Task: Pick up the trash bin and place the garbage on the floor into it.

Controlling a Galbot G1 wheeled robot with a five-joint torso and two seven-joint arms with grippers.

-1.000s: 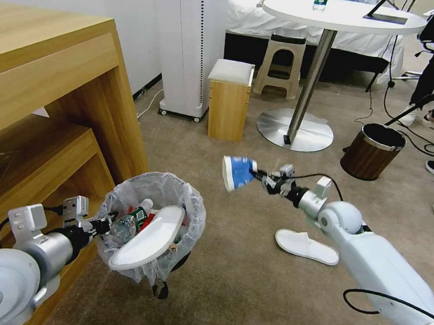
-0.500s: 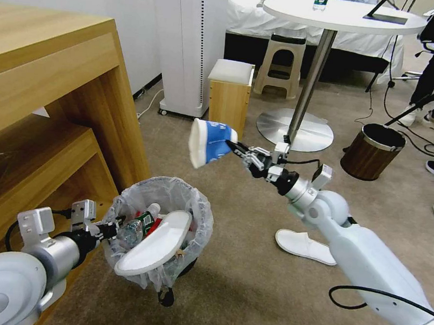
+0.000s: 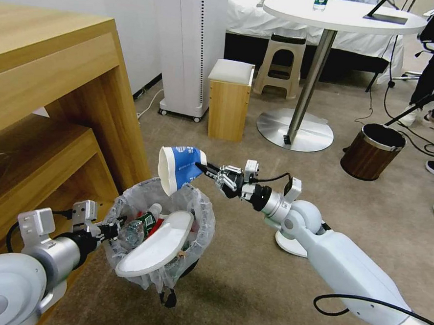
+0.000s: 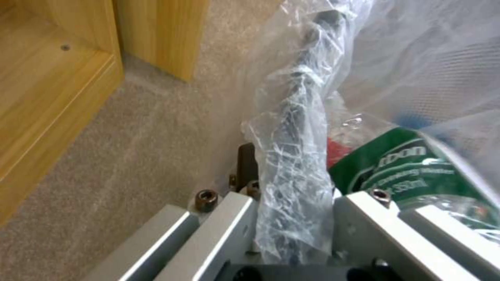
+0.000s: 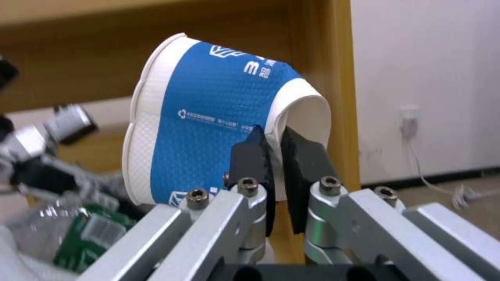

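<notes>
The right gripper (image 3: 202, 169), jaws clamped on the pinched wall of a blue paper cup (image 3: 177, 167), had swung in from out over the carpeted floor (image 3: 249, 282) within the last second, first rising, then dropping toward the trash bin (image 3: 158, 237). The cup now hung on its side just above the bin's far rim, mouth turned toward the wooden shelf unit (image 3: 48, 122). The left gripper (image 3: 106, 230) had kept its jaws closed on the bagged rim throughout, holding the bin off the floor beside the shelf, with a white slipper (image 3: 155, 249) and a clear bottle (image 3: 137, 228) already inside. Judging by this, the cup was nearly placed for release; a second slipper (image 3: 285, 245) remained on the floor, partly behind the right arm
</notes>
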